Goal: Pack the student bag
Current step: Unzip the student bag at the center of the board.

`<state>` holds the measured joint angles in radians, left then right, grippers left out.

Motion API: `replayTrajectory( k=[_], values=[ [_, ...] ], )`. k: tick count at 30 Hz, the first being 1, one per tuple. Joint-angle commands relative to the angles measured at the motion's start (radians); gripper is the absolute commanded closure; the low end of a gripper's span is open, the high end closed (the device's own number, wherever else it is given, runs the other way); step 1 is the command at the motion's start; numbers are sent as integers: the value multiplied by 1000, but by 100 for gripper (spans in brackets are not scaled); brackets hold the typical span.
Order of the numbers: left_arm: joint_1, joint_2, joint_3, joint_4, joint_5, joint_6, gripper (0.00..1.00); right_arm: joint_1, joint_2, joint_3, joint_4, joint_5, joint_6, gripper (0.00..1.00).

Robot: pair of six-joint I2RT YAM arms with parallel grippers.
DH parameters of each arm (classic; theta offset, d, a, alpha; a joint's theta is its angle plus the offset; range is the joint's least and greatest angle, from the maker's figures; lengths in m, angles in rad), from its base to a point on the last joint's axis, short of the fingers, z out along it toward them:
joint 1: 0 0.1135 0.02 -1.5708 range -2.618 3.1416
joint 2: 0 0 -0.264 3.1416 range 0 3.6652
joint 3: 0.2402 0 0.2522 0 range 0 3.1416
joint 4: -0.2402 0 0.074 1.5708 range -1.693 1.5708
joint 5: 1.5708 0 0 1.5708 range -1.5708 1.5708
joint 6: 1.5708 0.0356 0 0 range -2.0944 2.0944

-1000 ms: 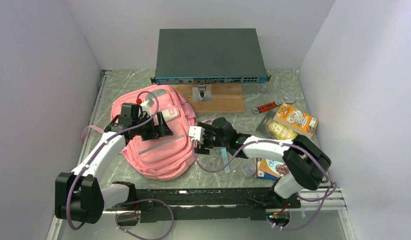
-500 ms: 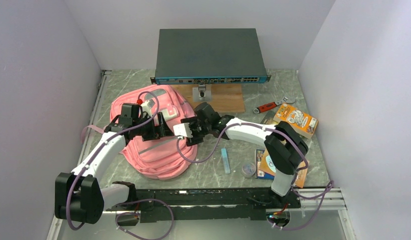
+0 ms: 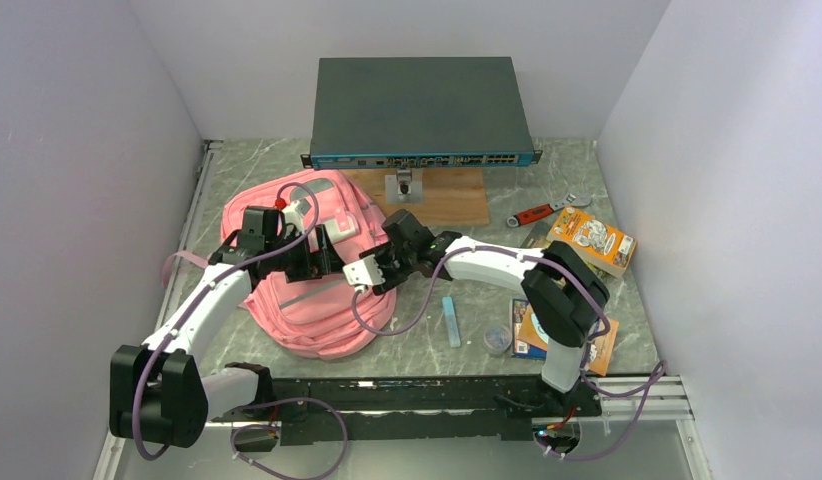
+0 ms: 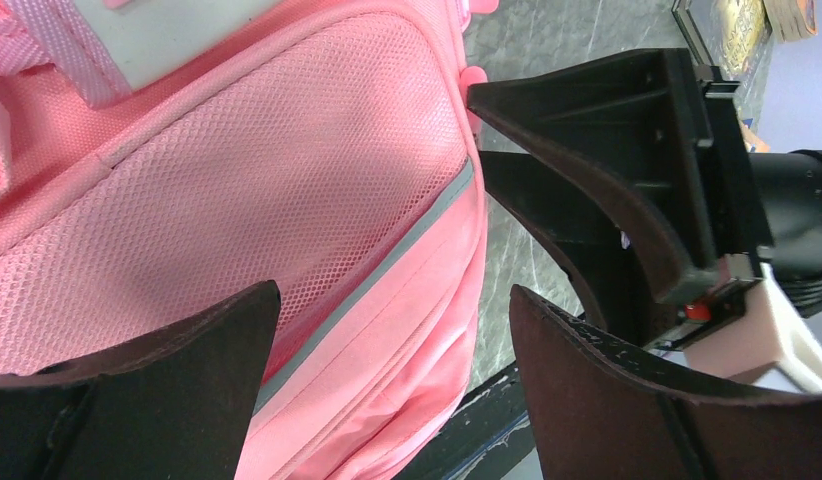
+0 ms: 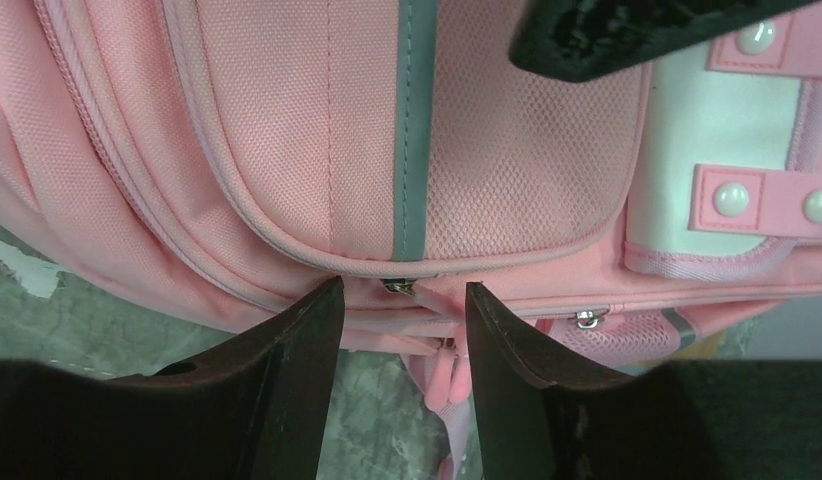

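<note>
Swinging in across the desk (image 3: 427, 350), the right arm (image 3: 487, 265) reached the student bag (image 3: 307, 305), which lay left of centre, so unzipping looked next. The left fingers (image 4: 137, 390) hung wide apart, empty, over its front pocket (image 4: 267, 190); the right fingers (image 5: 277, 390), stretched low, stood half closed astride a zip pull (image 5: 399, 287), not yet gripping.

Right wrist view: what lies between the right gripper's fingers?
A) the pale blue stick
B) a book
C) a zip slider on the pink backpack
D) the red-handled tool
C: the right gripper has its fingers on either side of a metal zip slider with a pink pull, at the edge of the pink backpack. A gap shows on each side.
</note>
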<state>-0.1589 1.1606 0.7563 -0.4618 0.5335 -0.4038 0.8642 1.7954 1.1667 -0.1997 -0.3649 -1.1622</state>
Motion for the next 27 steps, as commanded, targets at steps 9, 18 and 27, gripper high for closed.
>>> replayTrajectory(
  k=[9,18,27],
  values=[
    [-3,-26,17,-1,-2,24,10,11,82,65,-49,138,-73,71],
    [-2,-90,17,-18,-98,26,6,21,68,102,-181,194,175,100],
    [19,-150,14,-25,-217,-6,1,39,-49,-32,-128,201,501,100]
  ],
)
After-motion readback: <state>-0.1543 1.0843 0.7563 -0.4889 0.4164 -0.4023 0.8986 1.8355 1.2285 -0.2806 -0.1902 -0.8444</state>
